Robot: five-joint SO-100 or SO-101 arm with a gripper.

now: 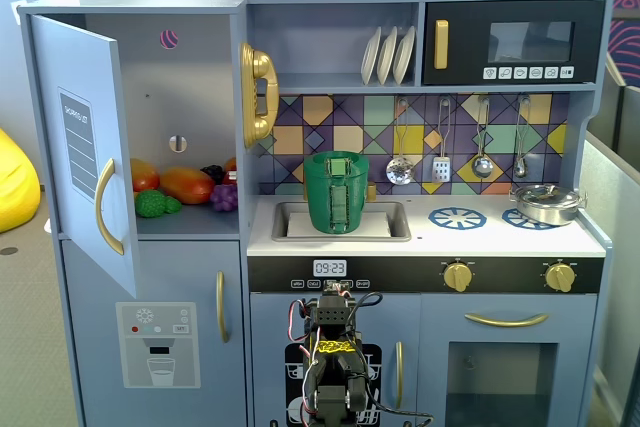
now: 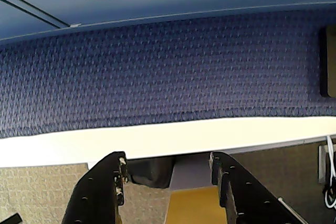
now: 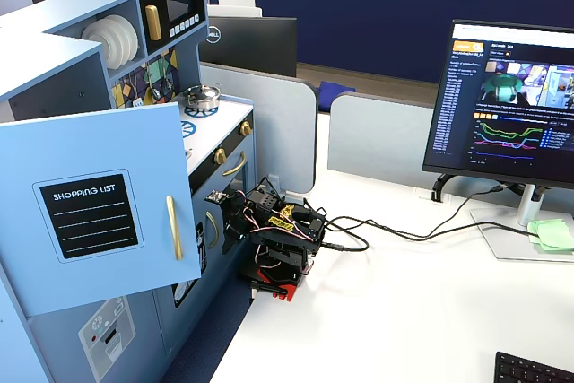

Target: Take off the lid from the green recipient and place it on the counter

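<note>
White toy-kitchen counter holds the green recipient in the sink recess near its left edge, lid still on. Folded below the counter's front edge, the gripper hangs released and empty, the lid well above it.

Navy wall, grey desk dividers, white desk, lit monitor, yellow beanbag.
</note>
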